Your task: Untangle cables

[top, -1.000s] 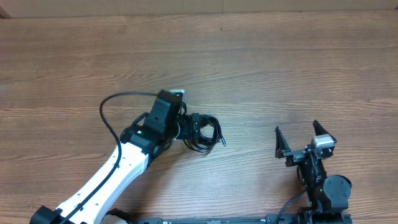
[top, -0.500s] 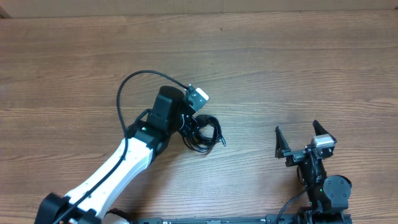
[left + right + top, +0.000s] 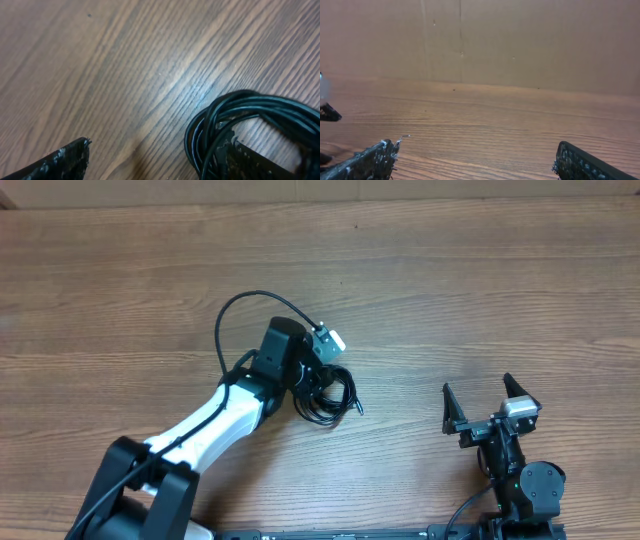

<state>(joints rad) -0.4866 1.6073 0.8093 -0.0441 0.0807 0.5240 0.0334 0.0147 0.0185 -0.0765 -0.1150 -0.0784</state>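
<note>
Left arm has swung inward; spread left gripper (image 3: 157, 147) straddles the edge of the thin black looped cables (image 3: 332, 393), still tangled; right gripper (image 3: 490, 406) spread, idle.

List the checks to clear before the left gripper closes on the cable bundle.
1. Left gripper open: ok.
2. Cables centred between its jaws: not ok; the bundle lies at one jaw, with bare table in between.
3. Right gripper open, apart from the bundle: ok.
4. Cables flat on the table: ok.
5. All plug ends located: cannot tell; the overhead view shows only one plug.
</note>
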